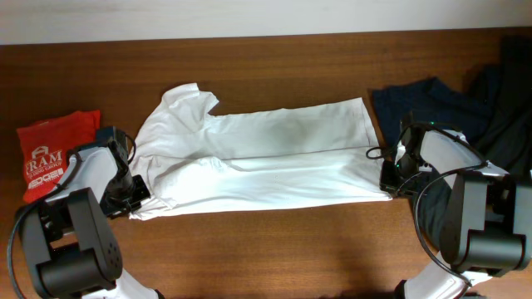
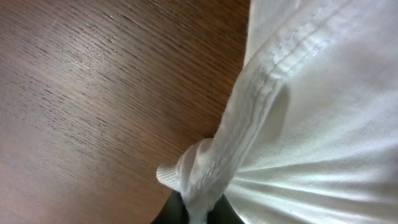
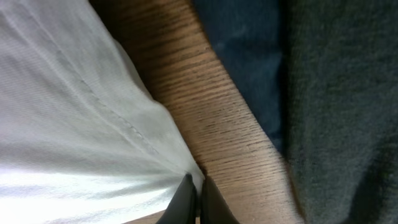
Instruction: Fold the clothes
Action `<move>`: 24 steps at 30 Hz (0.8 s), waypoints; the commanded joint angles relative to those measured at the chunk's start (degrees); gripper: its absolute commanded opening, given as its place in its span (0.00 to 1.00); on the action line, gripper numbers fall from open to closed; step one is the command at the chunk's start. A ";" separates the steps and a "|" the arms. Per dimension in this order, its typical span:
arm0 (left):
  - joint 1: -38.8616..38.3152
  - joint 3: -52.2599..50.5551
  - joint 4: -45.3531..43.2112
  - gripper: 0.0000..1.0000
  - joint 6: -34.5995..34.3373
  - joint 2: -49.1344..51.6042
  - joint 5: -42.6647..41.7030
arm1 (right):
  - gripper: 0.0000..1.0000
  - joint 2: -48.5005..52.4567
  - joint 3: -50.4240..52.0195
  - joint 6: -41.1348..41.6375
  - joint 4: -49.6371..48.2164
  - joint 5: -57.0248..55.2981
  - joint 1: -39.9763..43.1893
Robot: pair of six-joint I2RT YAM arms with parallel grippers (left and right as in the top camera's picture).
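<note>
The white T-shirt (image 1: 266,158) lies spread across the middle of the table, folded lengthwise, collar end to the left. Its chest graphic is hidden. My left gripper (image 1: 133,193) is shut on the shirt's front-left corner; in the left wrist view the bunched hem (image 2: 214,168) is pinched between the dark fingers (image 2: 198,214). My right gripper (image 1: 391,178) is shut on the shirt's front-right corner; in the right wrist view the white fabric (image 3: 74,130) runs into the closed fingers (image 3: 198,199).
A folded red shirt with white print (image 1: 51,154) lies at the far left. Dark navy and black garments (image 1: 449,104) are piled at the right, close to the right gripper, and show in the right wrist view (image 3: 323,93).
</note>
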State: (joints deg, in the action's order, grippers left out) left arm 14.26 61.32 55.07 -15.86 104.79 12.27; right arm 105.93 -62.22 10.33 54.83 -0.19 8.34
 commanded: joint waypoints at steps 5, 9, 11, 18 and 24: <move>0.15 2.75 3.91 0.10 0.02 0.17 3.58 | 0.04 0.13 0.72 0.72 1.79 -2.51 0.68; 0.15 5.90 6.16 0.46 0.04 0.17 3.65 | 0.20 -1.49 -1.22 0.68 4.39 -1.36 0.68; 0.15 7.69 7.41 0.47 0.02 0.15 3.61 | 0.29 -2.54 -3.89 0.70 6.58 -1.33 0.68; -2.71 21.53 -0.04 0.53 11.21 -0.90 -19.54 | 0.55 -4.46 -16.85 0.22 11.30 6.88 0.68; -12.28 24.24 -21.86 0.74 27.45 1.38 -23.41 | 0.61 -4.46 -19.10 -3.04 11.26 13.53 0.68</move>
State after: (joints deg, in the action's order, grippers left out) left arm 6.07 84.82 37.67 0.32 104.71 -7.55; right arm 102.61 -80.29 8.43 65.84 10.85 8.67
